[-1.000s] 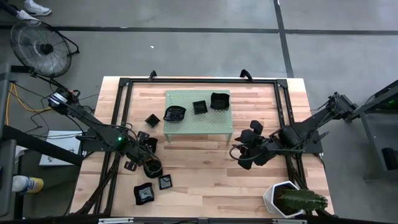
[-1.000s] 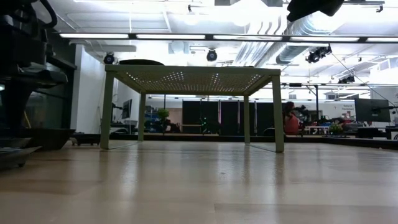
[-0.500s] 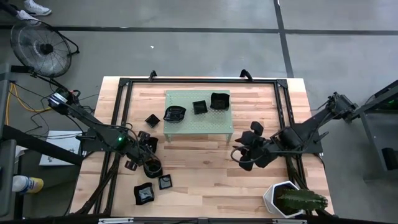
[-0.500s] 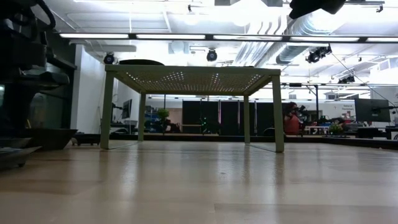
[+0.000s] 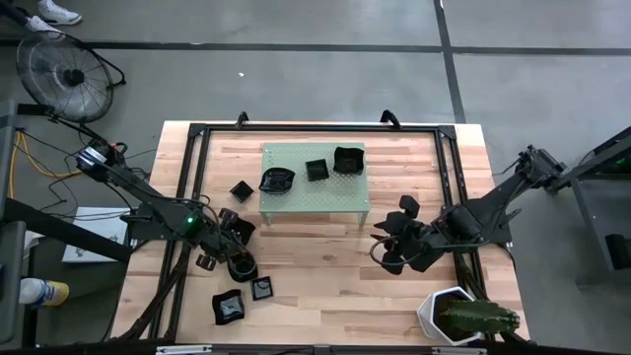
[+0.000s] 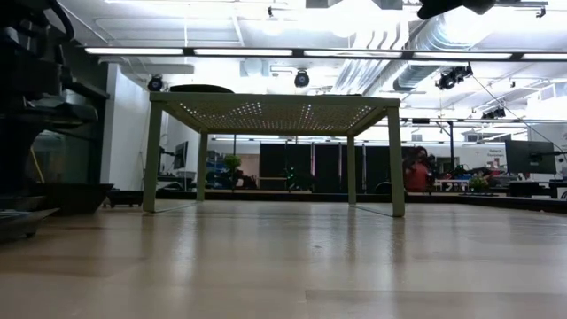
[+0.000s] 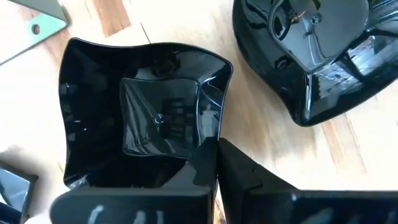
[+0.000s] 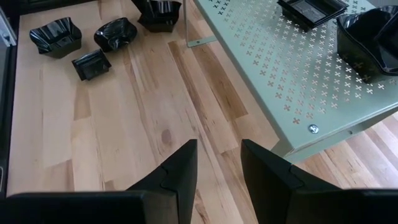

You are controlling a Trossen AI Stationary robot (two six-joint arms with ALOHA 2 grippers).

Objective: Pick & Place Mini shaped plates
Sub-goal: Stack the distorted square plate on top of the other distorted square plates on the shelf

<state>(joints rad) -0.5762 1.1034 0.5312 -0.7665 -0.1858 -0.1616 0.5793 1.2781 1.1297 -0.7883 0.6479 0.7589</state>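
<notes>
Wavy-edged plate (image 7: 146,118) | rim clamped between left jaws | on table (image 5: 325,266)

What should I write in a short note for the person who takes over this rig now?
Left gripper: fingers shut, seemingly on the rim of a wavy-edged plate that lies on the wooden table.
Right gripper: open, empty, hovering beside the green perforated stand.
Done: three plates sit on the stand.
Left: lift the gripped plate; four more plates wait on the wood, probably for the stand too.
</notes>
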